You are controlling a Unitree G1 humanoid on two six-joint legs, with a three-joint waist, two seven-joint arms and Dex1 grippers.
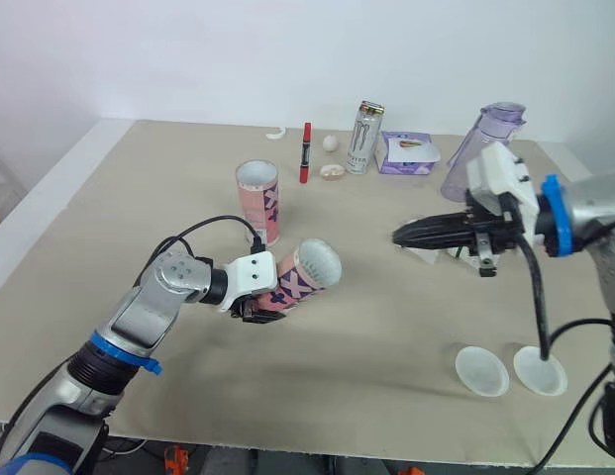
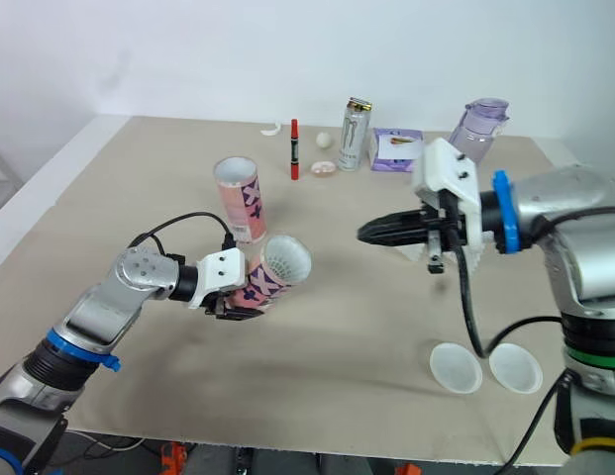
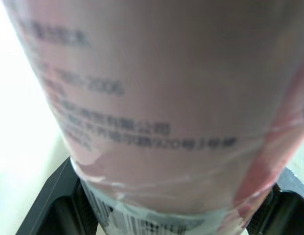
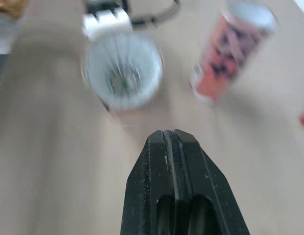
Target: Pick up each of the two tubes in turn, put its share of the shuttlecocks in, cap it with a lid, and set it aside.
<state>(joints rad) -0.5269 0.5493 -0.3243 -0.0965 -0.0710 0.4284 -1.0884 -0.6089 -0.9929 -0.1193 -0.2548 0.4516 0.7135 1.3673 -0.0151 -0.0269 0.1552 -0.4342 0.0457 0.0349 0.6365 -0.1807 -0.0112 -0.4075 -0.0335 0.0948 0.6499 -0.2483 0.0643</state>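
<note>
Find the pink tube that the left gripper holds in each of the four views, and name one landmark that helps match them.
Left eye view: held tube, centre, tilted in the left gripper, mouth towards the right gripper.
Right eye view: held tube, left of centre, same tilt.
Left wrist view: held tube, close up, its printed wall.
Right wrist view: held tube, open mouth facing the camera.
Landmark: the standing tube, upright beside it.

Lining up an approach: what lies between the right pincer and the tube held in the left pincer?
Nothing: the stretch from the right pincer to the open mouth of the held tube is bare table, as the left eye view shows.
</note>
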